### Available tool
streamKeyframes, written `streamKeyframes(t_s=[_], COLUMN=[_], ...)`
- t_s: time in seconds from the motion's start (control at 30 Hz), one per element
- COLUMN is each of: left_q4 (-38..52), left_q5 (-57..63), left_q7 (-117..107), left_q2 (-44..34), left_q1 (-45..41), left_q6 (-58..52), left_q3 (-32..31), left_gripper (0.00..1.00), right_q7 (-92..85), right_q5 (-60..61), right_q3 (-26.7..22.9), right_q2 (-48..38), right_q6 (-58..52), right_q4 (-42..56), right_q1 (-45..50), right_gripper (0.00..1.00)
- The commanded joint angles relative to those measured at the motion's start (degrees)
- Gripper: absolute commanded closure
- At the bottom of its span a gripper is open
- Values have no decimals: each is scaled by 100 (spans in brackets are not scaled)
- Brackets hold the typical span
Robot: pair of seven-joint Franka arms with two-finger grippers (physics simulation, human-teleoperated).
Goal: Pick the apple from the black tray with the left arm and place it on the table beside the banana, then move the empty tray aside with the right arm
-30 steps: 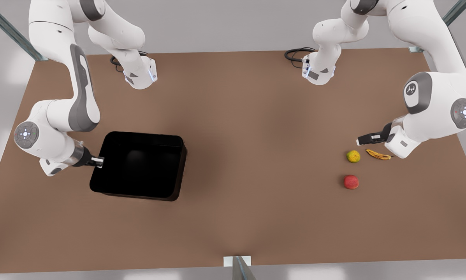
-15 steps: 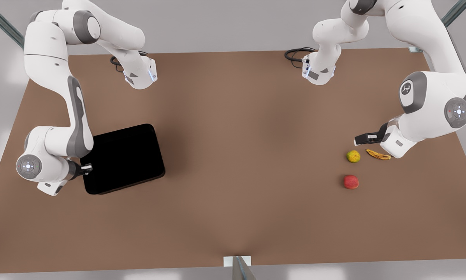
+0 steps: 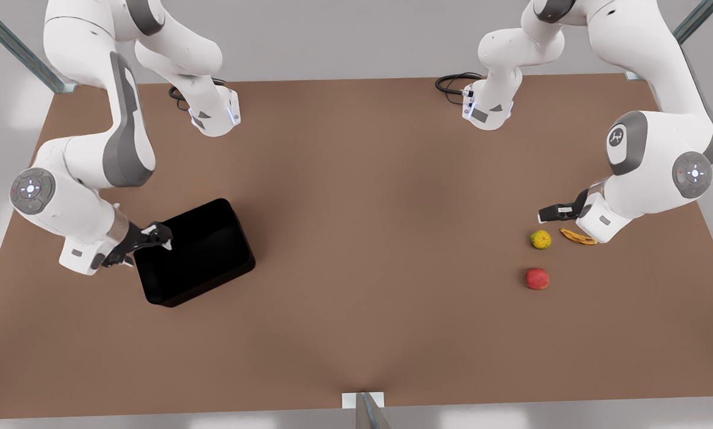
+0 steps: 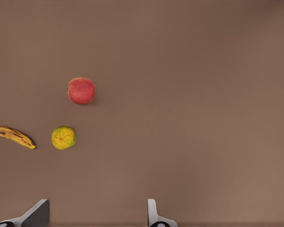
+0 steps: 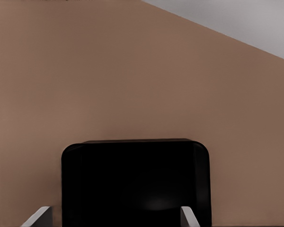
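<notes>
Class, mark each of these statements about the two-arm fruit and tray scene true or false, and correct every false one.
1. The apple lies inside the black tray. False: it lies on the table, far from the tray.
2. The right hand is at the tray's edge. True.
3. The banana touches the apple. False: they lie apart, with bare table between them.
4. The left hand holds the apple. False: its fingers are open and empty, above the fruit.
5. A yellow-green fruit lies between the banana and the apple. True.
</notes>
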Motion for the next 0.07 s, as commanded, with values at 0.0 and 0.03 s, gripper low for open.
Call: streamKeyframes(t_s=[0.0,0.03], left_q4=[-1,-1], left_q5=[5,5], left_q7=[-2,7], left_q2=[-6,-6], left_q1=[0,0], left_q6=[-8,1], left_q3=[-1,-1], left_gripper=[0,0], right_q7=[2040,2040], right_q5=[195,204], right_q3=[40,31], right_q2=[-20,-20], right_q6=[-280,-280], right_q4=[11,11], right_q1=[-17,-17], right_gripper=[0,0])
